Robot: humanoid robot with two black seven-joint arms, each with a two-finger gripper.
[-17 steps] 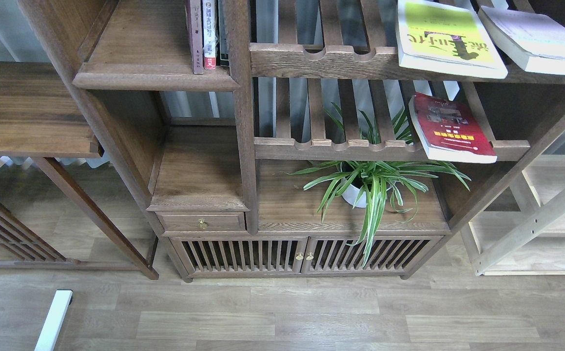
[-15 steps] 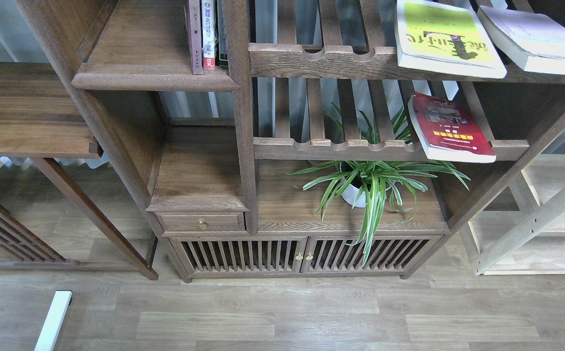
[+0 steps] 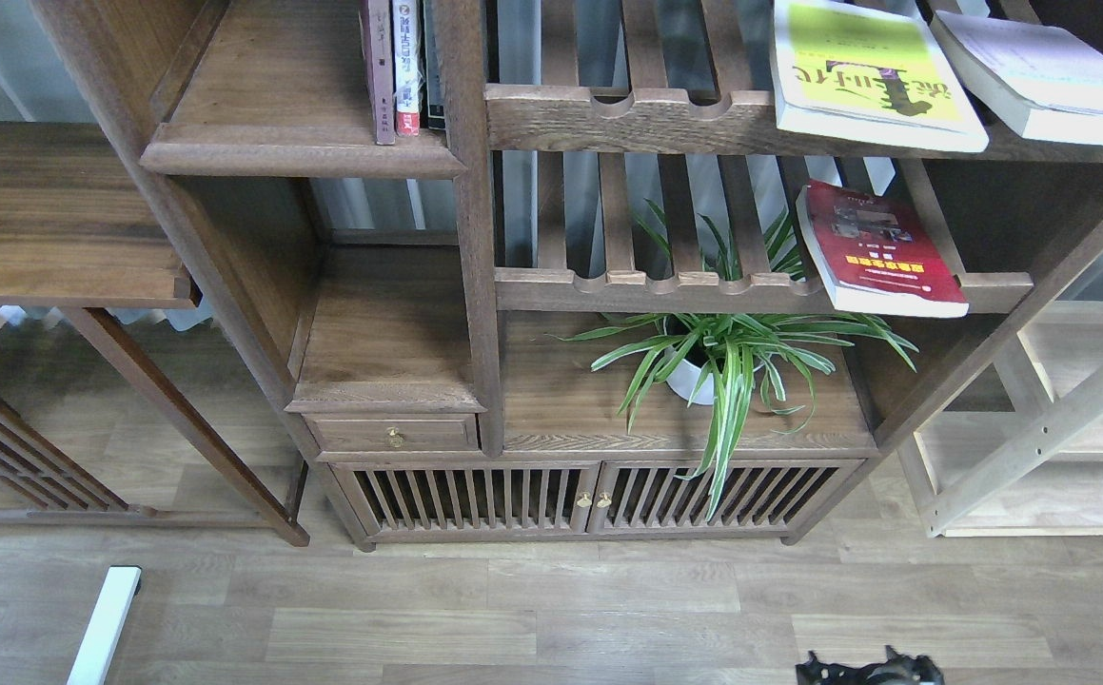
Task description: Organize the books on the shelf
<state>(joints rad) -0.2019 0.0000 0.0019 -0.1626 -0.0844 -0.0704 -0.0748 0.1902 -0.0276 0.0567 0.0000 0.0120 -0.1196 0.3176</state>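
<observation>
A yellow-green book [image 3: 870, 76] with black characters and a pale white-lavender book [image 3: 1046, 76] lie flat on the upper slatted rack at the top right. A red book with a yellow band [image 3: 879, 249] lies flat on the lower slatted rack. The shelf [image 3: 275, 105], a dark board with a rounded front lip, is at the upper left and bare on its left part. Slim volumes [image 3: 399, 71] stand at its right end. My right gripper [image 3: 867, 670] only peeks in, dark, at the bottom edge, far below the books. My left gripper is out of view.
A potted spider plant [image 3: 718, 357] stands on the cabinet top under the red book. A small drawer [image 3: 394, 435] and slatted doors [image 3: 589, 497] sit below. A pale wood rack [image 3: 1055, 428] is at right, a dark side table [image 3: 47, 219] at left, and a white bar [image 3: 104, 623] on the floor.
</observation>
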